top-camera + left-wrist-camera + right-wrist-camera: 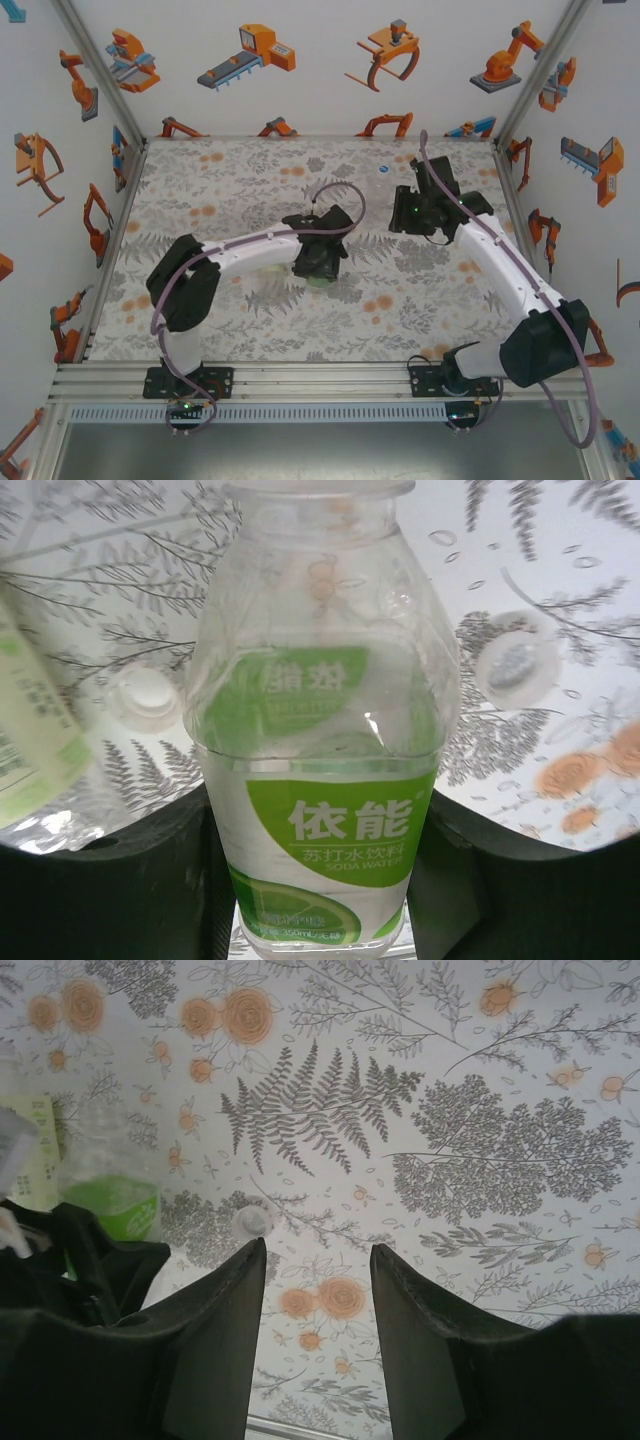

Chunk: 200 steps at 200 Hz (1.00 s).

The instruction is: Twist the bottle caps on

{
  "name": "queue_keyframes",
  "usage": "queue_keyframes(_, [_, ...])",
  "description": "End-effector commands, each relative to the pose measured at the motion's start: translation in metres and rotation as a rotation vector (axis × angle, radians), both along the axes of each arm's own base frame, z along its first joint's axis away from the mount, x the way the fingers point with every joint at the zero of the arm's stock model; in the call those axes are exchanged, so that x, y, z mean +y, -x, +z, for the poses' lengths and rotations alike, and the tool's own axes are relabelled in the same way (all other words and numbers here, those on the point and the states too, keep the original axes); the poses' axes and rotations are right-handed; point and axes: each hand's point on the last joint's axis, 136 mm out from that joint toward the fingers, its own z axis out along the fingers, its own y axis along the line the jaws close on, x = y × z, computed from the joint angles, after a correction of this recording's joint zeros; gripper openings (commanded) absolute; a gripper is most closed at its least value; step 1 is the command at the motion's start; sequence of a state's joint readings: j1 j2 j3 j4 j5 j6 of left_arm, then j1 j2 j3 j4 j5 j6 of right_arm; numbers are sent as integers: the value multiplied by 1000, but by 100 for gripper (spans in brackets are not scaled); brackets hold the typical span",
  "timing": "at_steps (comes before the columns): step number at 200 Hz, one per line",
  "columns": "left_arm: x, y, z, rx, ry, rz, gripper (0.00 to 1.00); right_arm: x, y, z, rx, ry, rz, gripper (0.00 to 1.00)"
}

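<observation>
Our left claw (320, 880) is clamped on the green-label bottle (318, 740) at mid-table. One cap (148, 695) lies on the cloth (560, 560) beside it, and a second cap (515, 670) lies opposite. Our right claw (318, 1290) hangs open and empty above the cloth.

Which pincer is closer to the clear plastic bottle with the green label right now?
Left. The left pincer is shut on the green-labelled clear plastic bottle, a finger each side. The right pincer hangs open, apart from it, gripping nothing.
</observation>
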<state>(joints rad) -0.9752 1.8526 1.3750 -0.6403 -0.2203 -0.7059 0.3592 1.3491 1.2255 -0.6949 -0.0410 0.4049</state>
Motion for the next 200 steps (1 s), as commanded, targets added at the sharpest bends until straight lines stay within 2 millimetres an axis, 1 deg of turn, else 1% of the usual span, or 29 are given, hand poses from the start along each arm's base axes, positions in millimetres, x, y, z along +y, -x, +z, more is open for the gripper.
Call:
queue_keyframes(1, [1, -9, 48, -150, 77, -63, 26, 8, 17, -3, 33, -20, 10, 45])
queue_keyframes(25, [0, -7, 83, -247, 190, -111, 18, 19, 25, -11, 52, -10, 29, 45])
queue_keyframes(53, [3, -4, 124, -340, 313, -162, 0, 34, 32, -24, 79, 2, 52, 45])
queue_keyframes(63, [4, -2, 137, -365, 338, -200, 0, 39, 35, -28, 90, 7, 61, 45])
queue_keyframes(81, [12, 0, 161, -433, 359, -227, 0, 51, 40, -36, 101, 11, 81, 45])
queue_keyframes(97, [12, 7, 184, -498, 437, -297, 0, 58, 44, -44, 119, 15, 90, 45])
queue_keyframes(116, [15, 16, 204, -581, 527, -347, 0, 65, 49, -55, 146, 27, 97, 44])
queue_keyframes(140, [21, 29, 221, -678, 604, -417, 0, 74, 54, -69, 165, 48, 110, 44])
queue_keyframes(149, [23, 33, 225, -705, 618, -433, 0, 76, 55, -75, 173, 54, 111, 44])
queue_keyframes(178, [34, 37, 229, -767, 621, -439, 0, 88, 54, -90, 168, 43, 120, 45])
queue_keyframes(200, [38, 44, 233, -822, 652, -464, 0, 96, 51, -102, 172, 46, 122, 45])
